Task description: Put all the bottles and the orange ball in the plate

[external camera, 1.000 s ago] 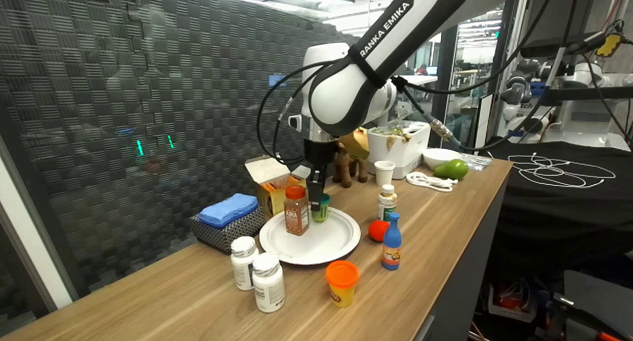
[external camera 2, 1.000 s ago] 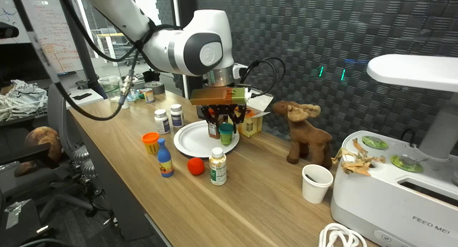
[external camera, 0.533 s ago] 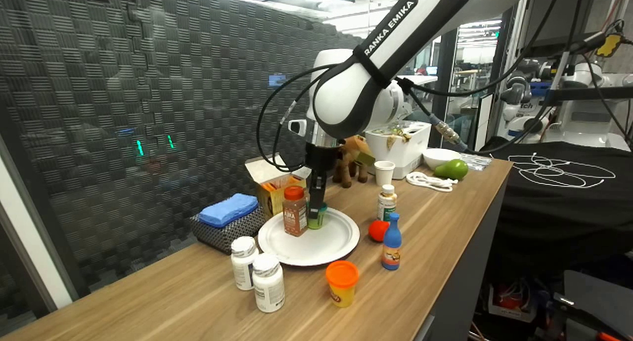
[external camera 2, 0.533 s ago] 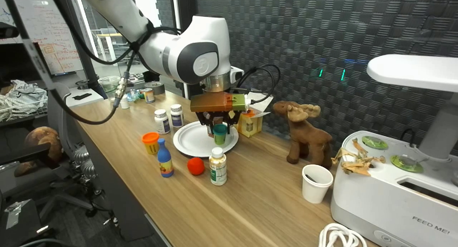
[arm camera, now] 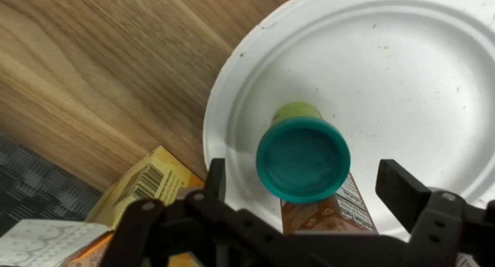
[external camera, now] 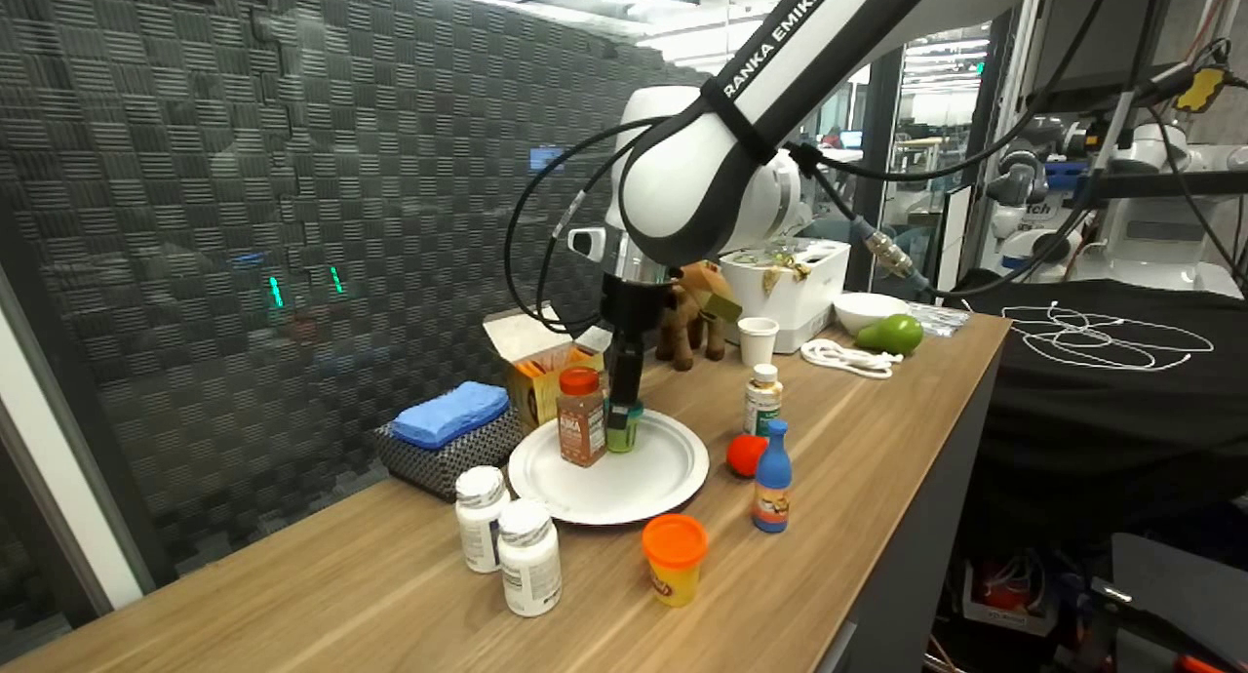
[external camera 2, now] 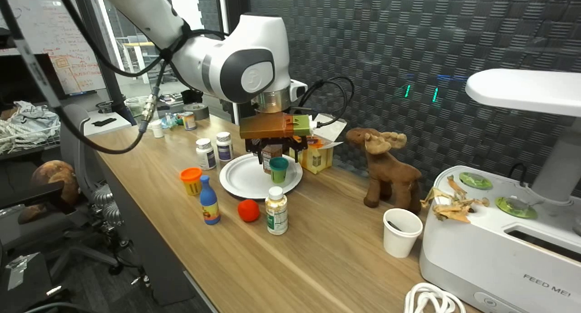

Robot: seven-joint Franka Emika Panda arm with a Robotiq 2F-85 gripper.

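1. Okay, my claw [arm camera: 303, 178] is spread wide, holding nothing: from the wrist I see a gap on each side of the teal-lidded tub [arm camera: 303, 160] standing between the fingers [arm camera: 217, 178].
2. In an exterior view the fingertips [external camera: 618, 419] overlap edge-on, so I can't read the opening there.
3. Tub stands on the plate [external camera: 634, 488], red-capped bottle [external camera: 582, 424] upright just beside it; from the wrist, tub and claw block that bottle's cap.
4. Two white pill bottles [external camera: 529, 564] stand close together on the counter [external camera: 390, 595], near the plate, in both exterior views.
5. In an exterior view the blue bottle [external camera: 772, 486] covers part of the orange ball [external camera: 743, 455]; in an exterior view I get the ball whole, off the plate, between it and a green-labelled bottle [external camera 2: 276, 213], touching neither.
6. Wrist view gives me the barcode [arm camera: 149, 180] on the yellow carton [arm camera: 168, 193].
7. In an exterior view the plush moose [external camera 2: 386, 172] shows its head; in an exterior view the arm [external camera: 678, 200] hides that. FEED ME! on the white planter [external camera 2: 494, 258] reads in an exterior view.
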